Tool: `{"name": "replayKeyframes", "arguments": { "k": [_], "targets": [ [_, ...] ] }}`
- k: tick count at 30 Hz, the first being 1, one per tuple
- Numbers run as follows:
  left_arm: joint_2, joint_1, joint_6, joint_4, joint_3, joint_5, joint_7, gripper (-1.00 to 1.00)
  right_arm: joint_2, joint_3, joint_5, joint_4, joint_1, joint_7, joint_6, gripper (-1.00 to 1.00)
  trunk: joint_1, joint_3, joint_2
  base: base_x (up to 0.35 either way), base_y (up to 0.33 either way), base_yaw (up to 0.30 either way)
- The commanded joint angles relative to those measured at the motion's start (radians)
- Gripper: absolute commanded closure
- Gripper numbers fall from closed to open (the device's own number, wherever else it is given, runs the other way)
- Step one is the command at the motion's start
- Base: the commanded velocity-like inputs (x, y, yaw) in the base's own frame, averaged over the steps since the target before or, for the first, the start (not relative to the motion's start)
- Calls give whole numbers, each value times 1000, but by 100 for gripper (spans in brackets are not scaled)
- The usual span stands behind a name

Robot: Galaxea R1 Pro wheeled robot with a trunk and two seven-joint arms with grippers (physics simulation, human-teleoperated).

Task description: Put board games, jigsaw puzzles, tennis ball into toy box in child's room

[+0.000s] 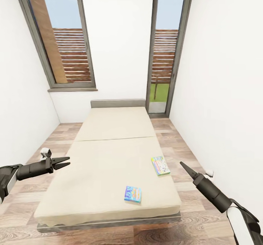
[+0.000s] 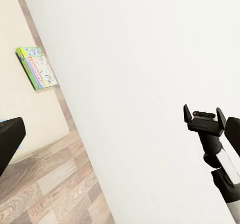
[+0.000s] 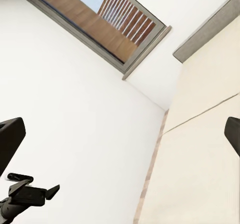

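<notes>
As we look down from the head view, the room's smooth white walls (image 1: 120,36) and wood-grain plank floor (image 1: 65,131) frame the bed (image 1: 109,157), a low wide rectangle with a matte beige mattress split by a seam across its middle and a flat grey headboard (image 1: 117,103) against the far wall. Two tall windows with dark grey frames stand behind it, the left window (image 1: 62,36) showing brown slatted fencing, the right window (image 1: 164,47) reaching the floor with a strip of green outside.

Our left arm reaches in at the left of the bed, its dark cylindrical forearm ending in the left gripper (image 1: 61,163), whose thin pointed fingers are spread in a fork and hold nothing. Our right arm comes in from the lower right; the right gripper (image 1: 184,166) appears from the head as one narrow black spike, but the left wrist view shows it (image 2: 204,115) with its two fingers parted and empty.

Both board games lie flat on the near half of the mattress, well apart from each other. The pale board game (image 1: 160,165), a thin rectangle with green edges and a printed lid, lies near the bed's right edge. The blue board game (image 1: 133,194), with orange lettering, lies nearer the foot.
</notes>
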Motion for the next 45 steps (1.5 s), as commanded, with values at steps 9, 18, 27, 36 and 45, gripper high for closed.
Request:
{"name": "replayKeyframes", "arguments": {
  "k": [9, 18, 27, 36, 45],
  "targets": [
    [0, -1, 11, 0, 2, -1, -4, -100, 0, 0, -7, 0, -2, -4, 7, -100, 1, -2, -2, 35, -64, 0],
    [0, -1, 11, 0, 3, 0, -4, -100, 0, 1, -7, 0, -2, -59, 9, -100, 1, -2, -2, 195, -193, 0],
    [-1, -1, 11, 0, 3, 1, -4, -100, 0, 1, -7, 0, -1, -64, 10, -100, 1, -2, -2, 109, -239, 0],
    [-2, -1, 11, 0, 3, 0, -4, -100, -1, 1, -7, 0, -2, -65, 10, -100, 1, -2, -2, 30, -149, 0],
    [4, -16, 19, 0, -1, -12, -4, -100, -9, -2, 32, -13, -7, -104, -29, -100, 1, -2, -2, 13, -26, 0]
  ]
}}
